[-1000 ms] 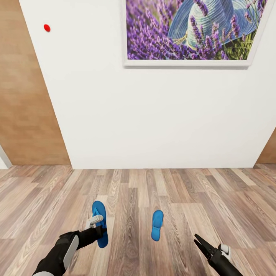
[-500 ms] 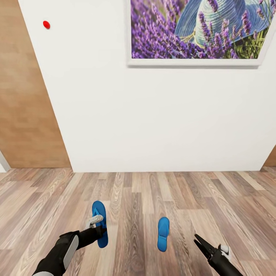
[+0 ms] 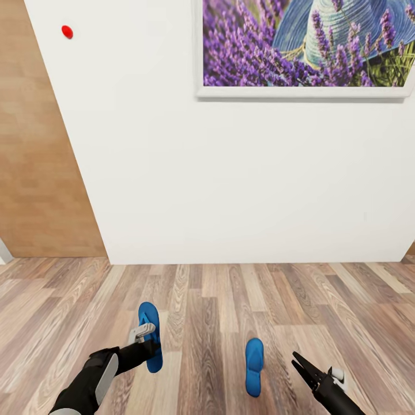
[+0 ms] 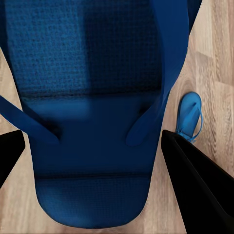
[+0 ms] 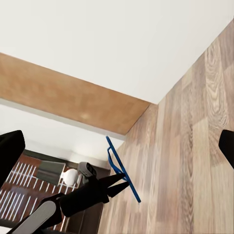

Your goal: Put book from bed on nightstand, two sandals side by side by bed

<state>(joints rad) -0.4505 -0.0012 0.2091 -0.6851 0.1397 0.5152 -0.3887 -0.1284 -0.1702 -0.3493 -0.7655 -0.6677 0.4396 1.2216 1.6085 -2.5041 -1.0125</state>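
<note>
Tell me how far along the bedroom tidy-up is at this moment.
Nothing looks finished. In hand: the left gripper is shut on one bright blue flip-flop sandal, carried above the wood-plank floor. The second blue sandal lies flat on the planks near the open right gripper, not yet picked up. Left: set both sandals side by side by the bed and move the book; here, white wall faces the robot.

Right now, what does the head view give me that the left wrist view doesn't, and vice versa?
Head view adds: the lavender picture, the red wall dot and the open right fingers. Left wrist view adds: the held sandal close up, textured footbed and straps, between the left fingers. Both: that sandal, plus the second sandal lying flat on the wood floor.
</note>
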